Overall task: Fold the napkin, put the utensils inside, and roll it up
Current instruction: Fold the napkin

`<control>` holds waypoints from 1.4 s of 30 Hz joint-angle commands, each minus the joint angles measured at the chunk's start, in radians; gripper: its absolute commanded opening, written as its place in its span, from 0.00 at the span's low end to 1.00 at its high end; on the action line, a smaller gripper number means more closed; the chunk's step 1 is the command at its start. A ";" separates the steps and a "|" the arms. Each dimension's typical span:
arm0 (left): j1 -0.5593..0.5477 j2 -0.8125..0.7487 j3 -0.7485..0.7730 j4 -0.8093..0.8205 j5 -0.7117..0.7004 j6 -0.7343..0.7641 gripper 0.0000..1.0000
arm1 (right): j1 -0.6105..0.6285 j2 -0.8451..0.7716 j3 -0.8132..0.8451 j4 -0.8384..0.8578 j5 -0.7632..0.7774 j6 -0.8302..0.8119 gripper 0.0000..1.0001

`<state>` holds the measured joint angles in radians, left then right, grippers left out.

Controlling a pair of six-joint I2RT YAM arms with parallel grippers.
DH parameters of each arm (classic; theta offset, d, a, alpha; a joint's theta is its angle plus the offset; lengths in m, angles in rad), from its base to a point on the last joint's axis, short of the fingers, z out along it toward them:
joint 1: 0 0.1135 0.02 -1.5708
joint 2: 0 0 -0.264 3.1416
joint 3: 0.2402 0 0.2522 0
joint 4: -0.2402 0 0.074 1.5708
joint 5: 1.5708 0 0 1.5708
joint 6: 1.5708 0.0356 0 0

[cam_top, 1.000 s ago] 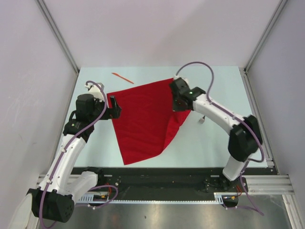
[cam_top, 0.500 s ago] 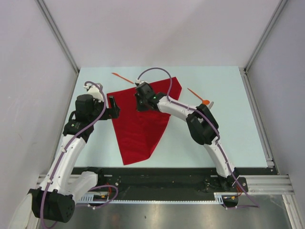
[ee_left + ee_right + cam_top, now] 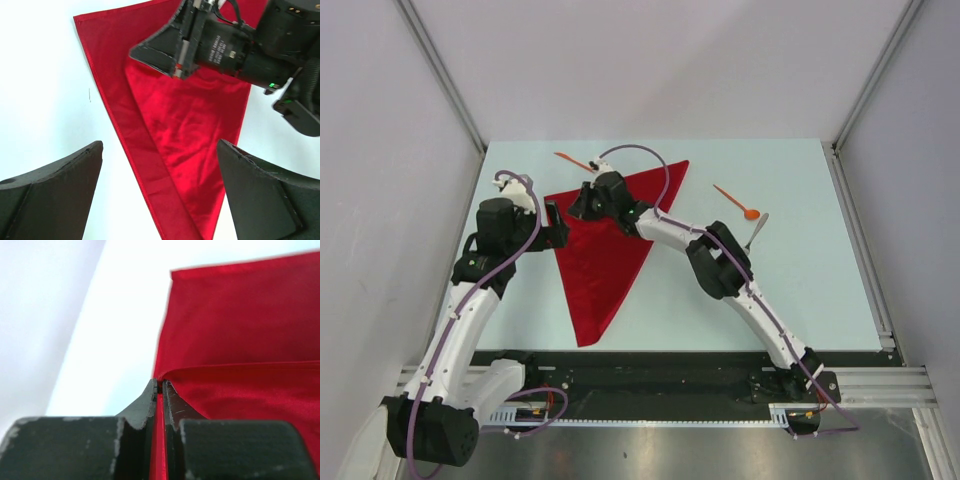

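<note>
While we're starting at the near edge, where both arm bases are bolted, the napkin (image 3: 605,260) is lying on the table (image 3: 800,290) folded into a long red triangle. Its sharp tip is pointing toward us and its wide side is sitting far.

Just beside its left edge, our left gripper (image 3: 560,224) is hanging with its fingers spread wide apart, gripping nothing. From the left wrist camera we're seeing the top layer sitting a bit inside the bottom one, so a red strip is showing along the left side.

A little farther out, our right arm is reaching all the way across to the left. The right gripper (image 3: 576,206) is pinching the top layer's corner close to the napkin's far-left corner, fingers squeezed tight together on the red fabric.

Off to the right, well apart from the cloth, the fork (image 3: 757,232) is lying nearest, with the spoon (image 3: 737,201) just beyond it. Farthest out, the knife (image 3: 575,161) is sitting just past the napkin's far-left edge.
</note>
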<state>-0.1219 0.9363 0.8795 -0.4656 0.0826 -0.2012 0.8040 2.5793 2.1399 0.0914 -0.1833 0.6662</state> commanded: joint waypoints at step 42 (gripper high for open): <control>0.036 -0.001 -0.002 0.036 0.036 -0.010 1.00 | 0.037 0.321 0.347 0.384 0.209 0.176 0.00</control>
<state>-0.0975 0.9401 0.8787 -0.4561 0.0948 -0.2085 0.8413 2.8822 2.4222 0.4187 -0.0032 0.8452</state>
